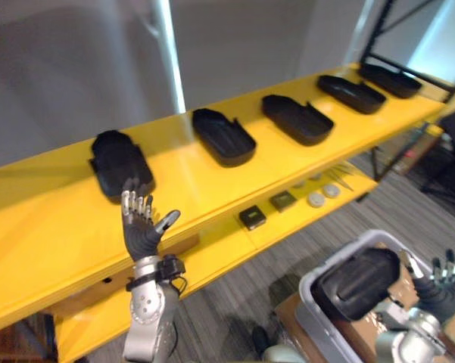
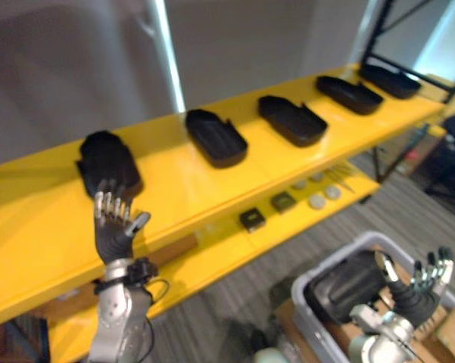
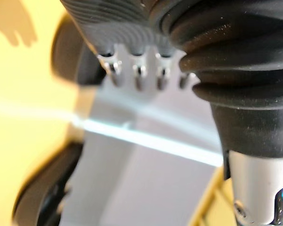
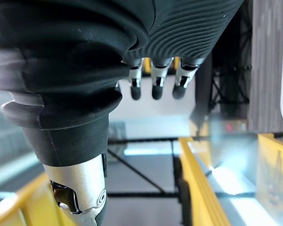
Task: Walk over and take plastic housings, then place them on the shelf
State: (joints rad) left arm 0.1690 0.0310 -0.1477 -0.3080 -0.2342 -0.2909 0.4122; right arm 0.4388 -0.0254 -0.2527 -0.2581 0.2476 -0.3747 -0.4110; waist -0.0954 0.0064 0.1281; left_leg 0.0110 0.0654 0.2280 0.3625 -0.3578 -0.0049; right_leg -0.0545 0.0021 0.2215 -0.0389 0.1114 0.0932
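Plastic housings (image 1: pixel 225 136) are set spaced along the yellow shelf (image 1: pixel 45 227), likely one per spot, another lying in the grey bin (image 1: pixel 312 306); left hand (image 1: pixel 142 231) and right hand (image 2: pixel 411 296) are held open, empty.

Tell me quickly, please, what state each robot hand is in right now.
Left robot hand: open, fingers straight, holding nothing.
Right robot hand: open, fingers straight, beside the housing in the bin.

Grey wall (image 1: pixel 60 60) behind yellow shelf (image 1: pixel 53 219); striped grey carpet (image 1: pixel 409 219) below.
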